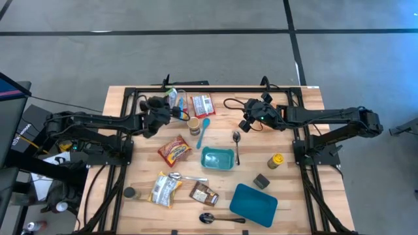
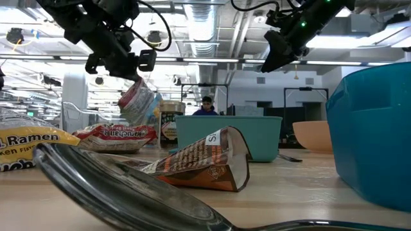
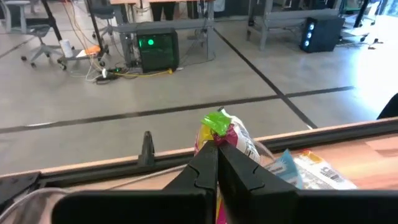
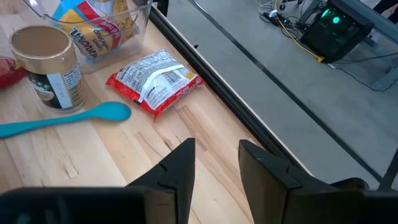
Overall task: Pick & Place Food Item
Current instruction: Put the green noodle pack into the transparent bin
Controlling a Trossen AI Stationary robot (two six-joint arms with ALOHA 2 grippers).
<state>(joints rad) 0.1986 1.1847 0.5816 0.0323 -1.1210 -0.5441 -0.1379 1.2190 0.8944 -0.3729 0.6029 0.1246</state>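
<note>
Up at the far side of the table (image 1: 117,98), the left gripper (image 1: 171,112) has its 2 fingers (image 3: 208,165) pinched on a small snack packet (image 3: 225,134) with a green top, holding it clear of the wood; the low view shows the packet (image 2: 138,102) hanging in the air. The right gripper (image 1: 243,124) hovers above the far middle, jaws partly apart and empty. Below it lie a red packet (image 4: 154,82), a blue spoon (image 4: 62,119) and a jar (image 4: 48,67). A teal tub (image 1: 217,158) sits mid-table.
</note>
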